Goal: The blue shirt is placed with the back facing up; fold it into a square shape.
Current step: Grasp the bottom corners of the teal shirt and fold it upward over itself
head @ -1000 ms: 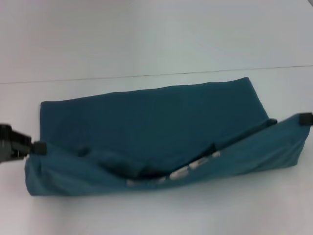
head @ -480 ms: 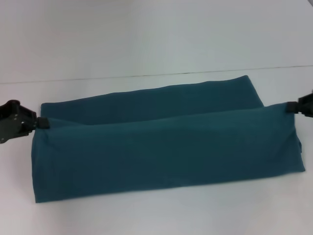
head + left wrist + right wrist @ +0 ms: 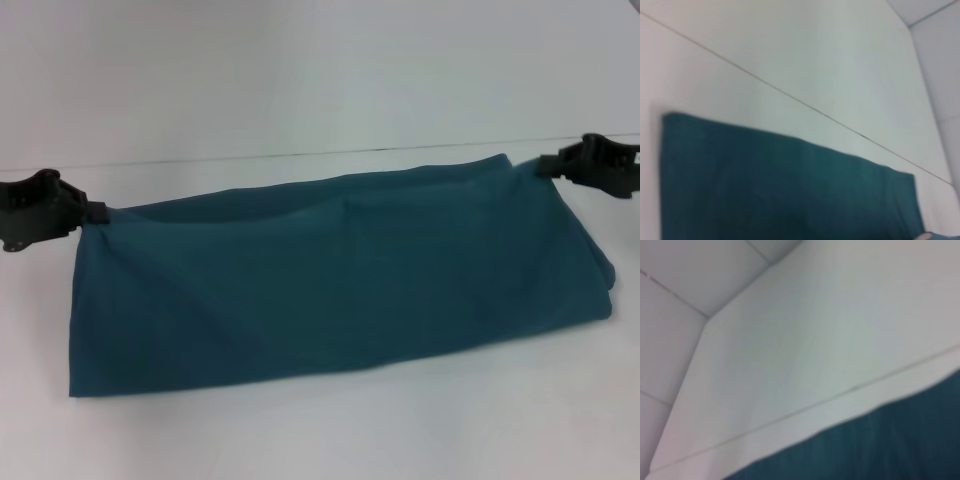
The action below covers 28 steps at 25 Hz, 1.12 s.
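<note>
Plain teal-blue shirt [image 3: 330, 280], black hands, white table [image 3: 320, 80].

right gripper [image 3: 548, 165] cut off at edge

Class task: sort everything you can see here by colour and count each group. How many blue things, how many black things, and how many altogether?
Blue: 1, the blue shirt
Black: 2, the left gripper and the right gripper, one at each end of the shirt
White: 1, the table
Total: 4

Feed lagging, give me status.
Left gripper and right gripper shut on blue shirt's near corners. Shirt folded into long band. Nothing obstructing.
</note>
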{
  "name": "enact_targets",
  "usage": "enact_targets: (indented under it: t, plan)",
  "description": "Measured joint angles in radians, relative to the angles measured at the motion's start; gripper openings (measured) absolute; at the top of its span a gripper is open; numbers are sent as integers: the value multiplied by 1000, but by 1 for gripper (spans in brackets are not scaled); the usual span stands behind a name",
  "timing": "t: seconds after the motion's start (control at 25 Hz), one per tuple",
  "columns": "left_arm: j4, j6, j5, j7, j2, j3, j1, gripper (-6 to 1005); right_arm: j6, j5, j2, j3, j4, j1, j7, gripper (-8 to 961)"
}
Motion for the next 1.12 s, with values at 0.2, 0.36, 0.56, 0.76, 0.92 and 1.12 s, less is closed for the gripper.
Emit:
enact_targets:
  t: [0.2, 0.36, 0.56, 0.76, 0.92, 1.12]
  plan:
    - [-35, -120, 4, -9, -2, 55, -14, 49, 145, 3, 23, -54, 4, 23, -11, 22]
    - [-47, -220, 38, -27, -17, 77, -18, 49, 287, 0, 45, -122, 10, 29, -12, 22]
    - [-59, -290, 85, -38, -30, 77, -24, 50, 400, -1, 62, -200, 17, 31, -13, 22]
    - [-56, -308, 90, -41, -37, 76, -28, 50, 448, 2, 71, -231, 24, 45, -13, 22]
    - [-59, -343, 90, -41, -41, 76, -41, 50, 515, -1, 84, -241, 39, 57, -13, 21]
    - [-70, -403, 109, -41, -59, 78, -61, 49, 630, -2, 95, -297, 88, 76, -13, 21]
